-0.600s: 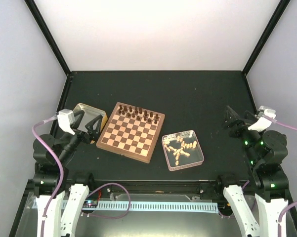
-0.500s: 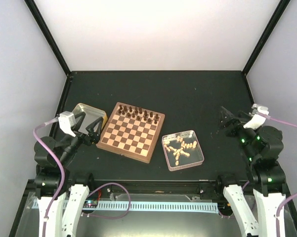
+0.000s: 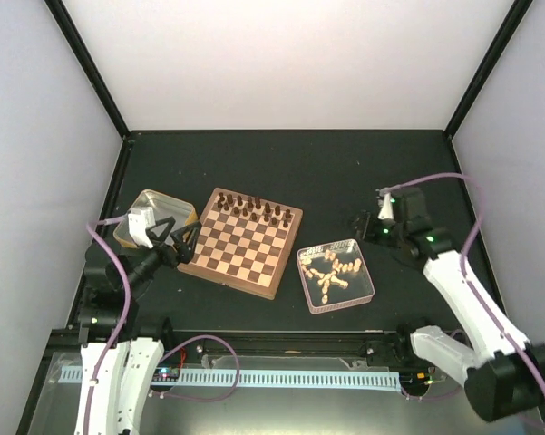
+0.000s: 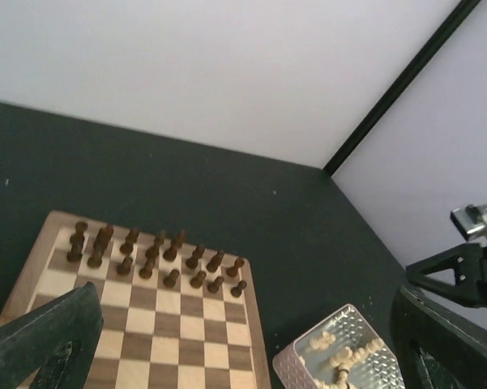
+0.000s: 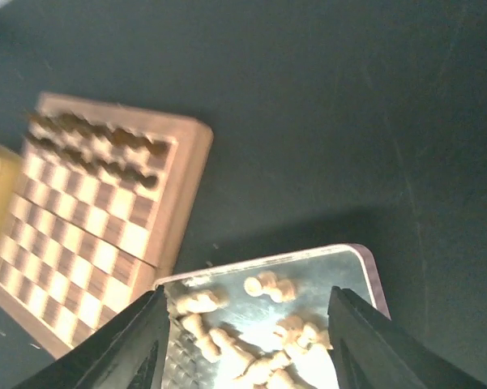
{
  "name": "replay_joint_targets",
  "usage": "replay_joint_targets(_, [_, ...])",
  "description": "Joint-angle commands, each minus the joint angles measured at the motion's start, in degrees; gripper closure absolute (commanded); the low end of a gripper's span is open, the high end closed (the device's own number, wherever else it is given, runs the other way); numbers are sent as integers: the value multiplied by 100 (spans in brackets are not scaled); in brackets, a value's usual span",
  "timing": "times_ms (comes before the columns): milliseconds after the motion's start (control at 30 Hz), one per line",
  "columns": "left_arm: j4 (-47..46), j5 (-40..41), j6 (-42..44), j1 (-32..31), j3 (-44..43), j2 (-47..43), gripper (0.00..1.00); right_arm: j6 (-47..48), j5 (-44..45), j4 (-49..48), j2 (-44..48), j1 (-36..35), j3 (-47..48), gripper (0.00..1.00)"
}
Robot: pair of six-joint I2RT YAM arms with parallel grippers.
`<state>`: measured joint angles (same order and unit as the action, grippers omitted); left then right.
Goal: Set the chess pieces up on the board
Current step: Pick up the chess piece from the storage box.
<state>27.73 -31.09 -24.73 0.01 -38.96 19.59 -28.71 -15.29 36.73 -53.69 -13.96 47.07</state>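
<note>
- Top view: the board [image 3: 240, 245] sits left of centre on the dark bench [image 3: 363, 172], with dark chessmen [image 3: 252, 209] lined along its upper edge.
- The chess pieces [image 3: 332, 269] lie jumbled inside the clear tray [image 3: 364, 269], just right of the board at lower centre.
- The left gripper [image 3: 179, 243] hangs at the board's left edge, beside the yellow-rimmed tin [image 3: 145, 204], its jaws spread wide and holding nothing.
- The right gripper [image 3: 366, 225] hovers just up and right of the tray, and its jaws are hard to read from here.
- Left wrist view: the left gripper [image 4: 245, 324] shows its jaws far apart at the bottom corners. The board [image 4: 138, 332] and dark chessmen [image 4: 158, 255] lie between them, and the tray [image 4: 296, 365] of pale pieces [image 4: 340, 352] sits at bottom right.
- Right wrist view: the right gripper [image 5: 247, 296] has its jaws apart, framing the tray [image 5: 365, 267] at the bottom.
- The pale pieces [image 5: 243, 340] lie loose below the jaws, none of them gripped. The board [image 5: 97, 235] appears blurred at the left.
</note>
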Motion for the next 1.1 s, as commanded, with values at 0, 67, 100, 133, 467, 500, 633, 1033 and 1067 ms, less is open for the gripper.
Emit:
replay_joint_targets(0, [191, 170, -356, 52, 136, 147, 2, -183, 998, 24, -893, -722, 170, 52])
replay_joint_targets(67, [163, 220, -429, 54, 225, 172, 3, -273, 1285, 78, -1252, -1063, 170, 61])
replay_joint_targets(100, [126, 244, -469, 52, 266, 175, 3, -313, 1399, 85, -1404, -1229, 156, 64])
replay_joint_targets(133, [71, 251, -507, 51, 322, 184, 3, -367, 1486, 88, -1530, -1374, 131, 64])
replay_joint_targets(467, [-265, 295, -630, 52, 576, 545, 5, -468, 1574, 51, -2431, -1937, 31, 60])
replay_joint_targets(500, [-260, 290, -629, 53, 578, 567, 5, -483, 1610, 80, -2494, -1982, 40, 61])
replay_joint_targets(633, [-231, 300, -614, 52, 609, 565, 6, -599, 1813, 200, -2664, -2127, 59, 68])
replay_joint_targets(1033, [-158, 461, -578, -35, 720, 453, 6, -893, 2300, 264, -3040, -2361, 105, 77])
replay_joint_targets(1067, [-147, 475, -565, -42, 711, 448, 6, -897, 2317, 242, -3087, -2361, 129, 77])
